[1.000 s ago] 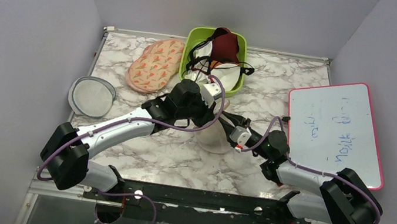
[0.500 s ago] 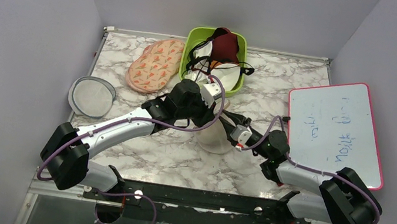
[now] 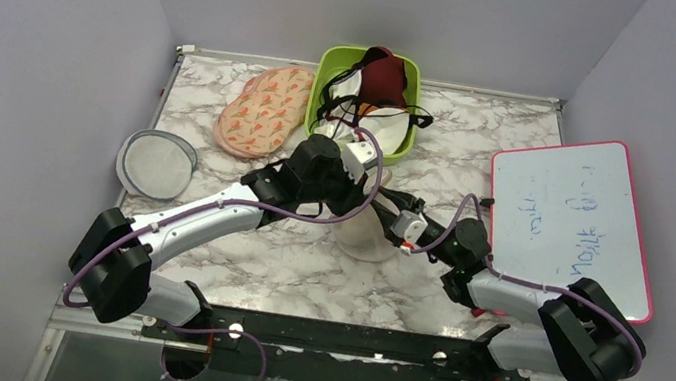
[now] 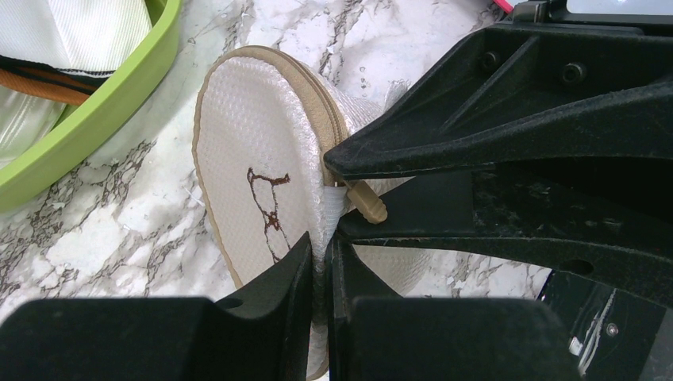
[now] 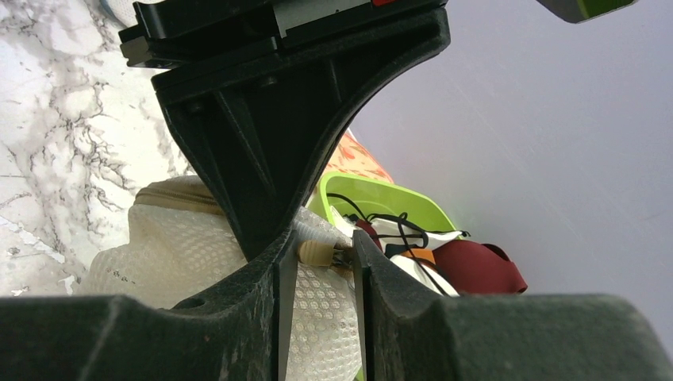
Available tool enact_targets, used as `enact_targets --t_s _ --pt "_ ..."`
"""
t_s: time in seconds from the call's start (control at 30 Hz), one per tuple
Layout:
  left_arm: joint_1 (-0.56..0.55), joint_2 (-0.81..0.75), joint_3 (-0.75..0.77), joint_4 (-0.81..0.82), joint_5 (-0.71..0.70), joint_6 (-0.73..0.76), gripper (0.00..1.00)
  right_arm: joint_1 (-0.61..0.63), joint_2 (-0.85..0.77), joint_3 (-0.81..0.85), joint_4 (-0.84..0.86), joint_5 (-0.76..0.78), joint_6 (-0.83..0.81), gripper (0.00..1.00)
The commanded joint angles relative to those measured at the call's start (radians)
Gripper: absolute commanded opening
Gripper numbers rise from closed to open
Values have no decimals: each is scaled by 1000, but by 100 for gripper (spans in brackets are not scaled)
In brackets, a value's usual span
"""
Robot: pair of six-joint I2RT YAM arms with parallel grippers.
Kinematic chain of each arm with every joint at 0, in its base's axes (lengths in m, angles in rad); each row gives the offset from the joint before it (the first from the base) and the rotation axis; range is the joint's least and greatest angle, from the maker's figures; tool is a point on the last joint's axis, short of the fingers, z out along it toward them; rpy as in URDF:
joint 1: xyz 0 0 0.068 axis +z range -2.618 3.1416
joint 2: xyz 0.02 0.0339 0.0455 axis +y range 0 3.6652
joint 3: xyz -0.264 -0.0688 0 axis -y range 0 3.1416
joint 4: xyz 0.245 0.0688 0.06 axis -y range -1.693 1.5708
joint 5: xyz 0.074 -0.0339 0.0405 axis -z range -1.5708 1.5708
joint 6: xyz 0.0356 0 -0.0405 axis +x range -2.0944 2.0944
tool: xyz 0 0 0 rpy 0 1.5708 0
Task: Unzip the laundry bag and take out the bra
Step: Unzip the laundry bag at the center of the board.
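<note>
Left hand (image 4: 321, 248) is clamped on the bag's (image 4: 246, 151) mesh beside the zip, mid-bench (image 3: 302, 271). Right hand (image 5: 317, 248) stands slightly apart around the pull (image 4: 367, 203); I cannot tell if it grips. A loose hold could slip off the pull, or the pinched mesh could slide free. The bra is not visible.

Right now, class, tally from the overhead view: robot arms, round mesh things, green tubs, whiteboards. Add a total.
Robot arms: 2
Mesh things, bag and disc: 2
Green tub: 1
Whiteboard: 1
Total: 6
</note>
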Motion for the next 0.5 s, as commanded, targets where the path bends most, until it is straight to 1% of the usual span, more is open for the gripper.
enact_targets --t_s 0.0,0.3,0.47 --pt "-1 4 32 21 28 6 0 5 7 3 87 56 24 29" --pt "-1 7 33 22 32 4 0 4 -6 -7 75 105 17 18" --pt "-1 4 31 22 26 7 0 6 -2 -5 82 127 28 9"
